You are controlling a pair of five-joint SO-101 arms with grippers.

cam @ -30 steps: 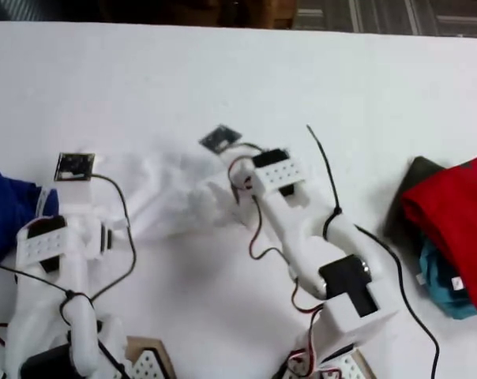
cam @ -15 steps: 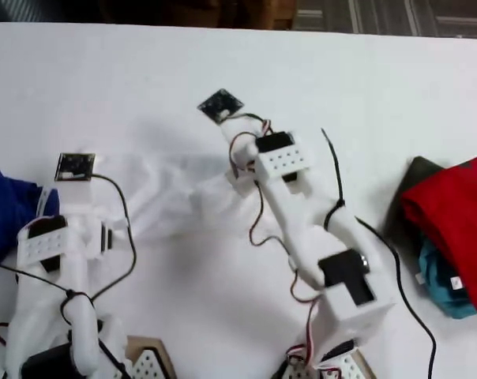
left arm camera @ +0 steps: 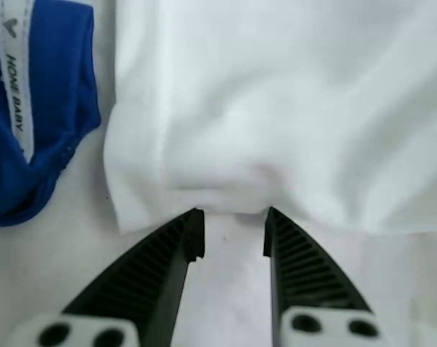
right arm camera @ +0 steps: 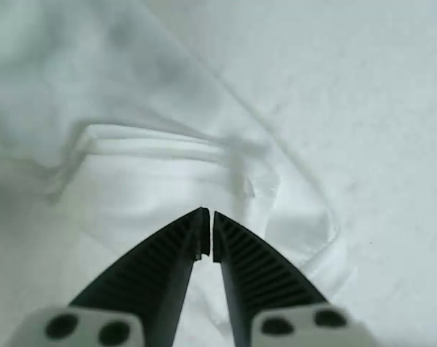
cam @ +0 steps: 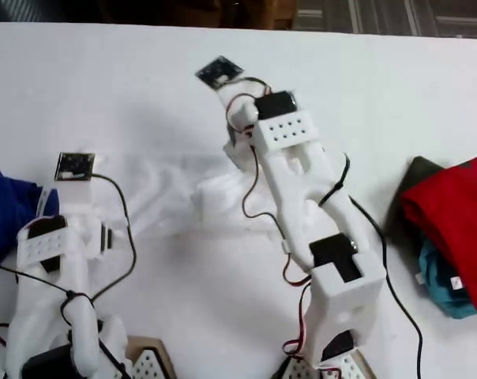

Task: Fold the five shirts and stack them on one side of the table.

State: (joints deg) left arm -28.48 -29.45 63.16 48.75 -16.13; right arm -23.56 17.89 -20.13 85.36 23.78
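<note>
A white shirt (cam: pixel 175 193) lies crumpled on the white table between the two arms. In the left wrist view my left gripper (left arm camera: pixel 231 230) is open and low at the white shirt's (left arm camera: pixel 276 108) near edge, not touching it, with a blue shirt (left arm camera: pixel 30 108) beside it. My right gripper (right arm camera: pixel 210 233) is shut above a folded seam of the white shirt (right arm camera: pixel 160 173), and no cloth shows between its tips. The right arm (cam: pixel 286 134) stretches toward the table's far side over the shirt's right end. A folded red shirt (cam: pixel 452 217) tops a pile at the right.
The blue shirt (cam: pixel 5 209) is bunched at the left edge beside the left arm (cam: pixel 57 237). Under the red shirt lie a teal garment (cam: pixel 444 288) and a dark one (cam: pixel 408 197). Bare white table (cam: pixel 104 87) stretches across the far half.
The right arm has stretched away toward the far side of the table, and the white shirt's right end has changed shape. The left arm has not moved.
</note>
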